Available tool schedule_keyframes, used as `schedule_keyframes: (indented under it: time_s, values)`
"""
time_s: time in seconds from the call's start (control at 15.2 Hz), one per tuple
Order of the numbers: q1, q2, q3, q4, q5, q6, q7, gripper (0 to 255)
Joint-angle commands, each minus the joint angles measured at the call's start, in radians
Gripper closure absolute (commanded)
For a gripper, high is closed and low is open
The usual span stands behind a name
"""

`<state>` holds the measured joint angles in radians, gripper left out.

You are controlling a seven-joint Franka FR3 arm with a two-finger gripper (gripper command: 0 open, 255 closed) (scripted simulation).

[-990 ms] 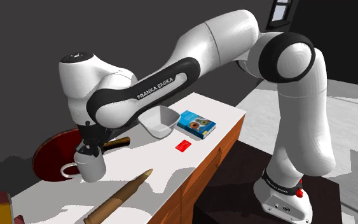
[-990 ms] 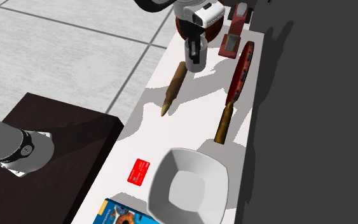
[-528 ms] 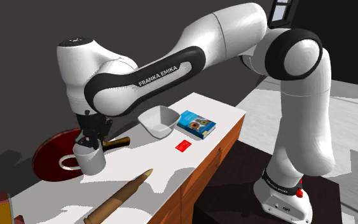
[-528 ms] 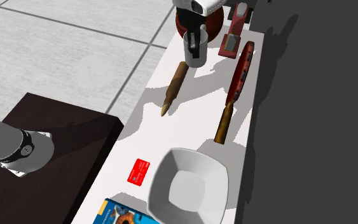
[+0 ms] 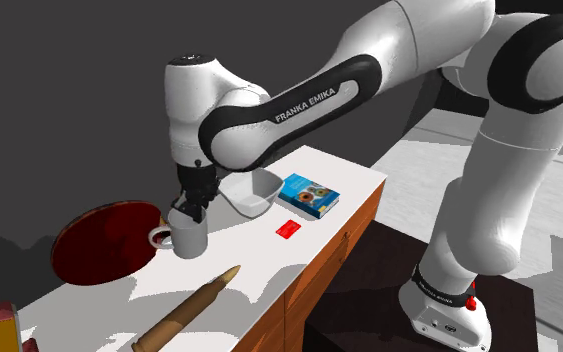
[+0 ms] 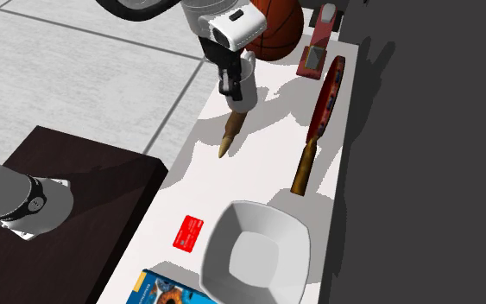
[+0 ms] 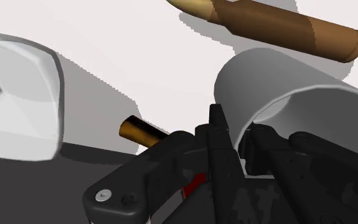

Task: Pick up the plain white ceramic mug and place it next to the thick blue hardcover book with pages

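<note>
The black gripper is clamped on the rim of the pale grey mug. In the wrist view the mug's wall sits pinched between the two fingers. The mug hangs upright, left of centre in the shoulder view, with its handle toward the red table-tennis paddle. Its base seems just clear of the white counter, though that is hard to judge. A grey bowl sits just right of it. Further right lie a red card and the blue book.
</note>
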<state>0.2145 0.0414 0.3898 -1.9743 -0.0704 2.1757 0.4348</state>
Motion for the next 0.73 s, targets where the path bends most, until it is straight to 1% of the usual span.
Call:
schedule_keyframes:
  time_s: [0.0,0.33,0.66]
  values:
    - [-0.020,-0.077,-0.014,-0.087,0.042,0.018,-0.052,255]
    - [-0.043,-0.254,-0.070,-0.275,0.125,0.039,-0.177,255]
    - [-0.052,-0.420,-0.145,-0.436,0.173,0.033,-0.294,255]
